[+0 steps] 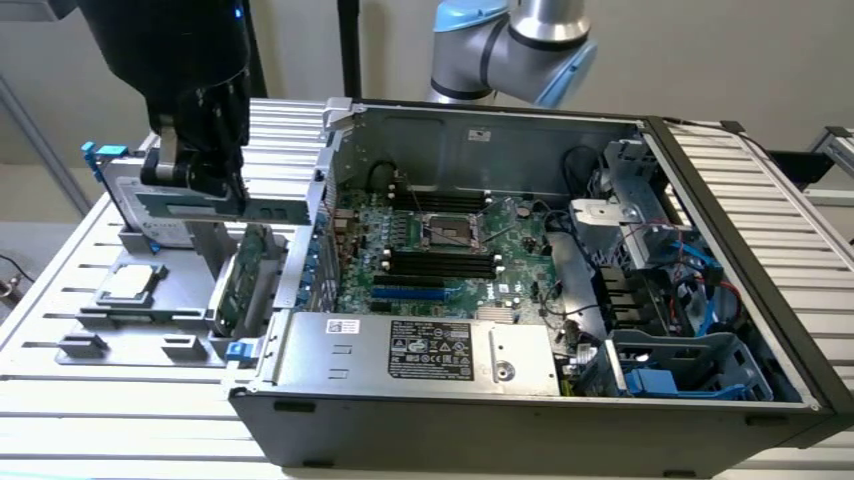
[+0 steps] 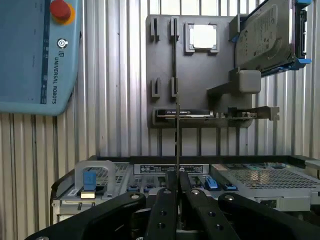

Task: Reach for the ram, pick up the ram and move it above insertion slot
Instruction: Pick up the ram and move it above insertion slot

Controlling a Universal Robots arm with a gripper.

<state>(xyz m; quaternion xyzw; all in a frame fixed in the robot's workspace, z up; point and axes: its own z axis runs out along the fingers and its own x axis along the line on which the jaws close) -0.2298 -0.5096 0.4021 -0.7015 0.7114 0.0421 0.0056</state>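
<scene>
Gripper (image 2: 177, 187) is closed down tight on the ram (image 2: 177, 100), which in the wrist view shows edge-on as a thin dark strip running up from between the fingers (image 2: 162, 210). In the exterior view the gripper (image 1: 200, 200) holds the stick (image 1: 220, 207) level in the air over the grey holder tray (image 1: 134, 352) at the exterior view's left, outside the open computer case (image 1: 534, 395) (well apart from the motherboard). The black memory slots (image 1: 442, 262) sit in parallel rows on the board on both sides of the processor socket (image 1: 451, 232), with a shorter blue slot (image 1: 407, 294) just beside them
</scene>
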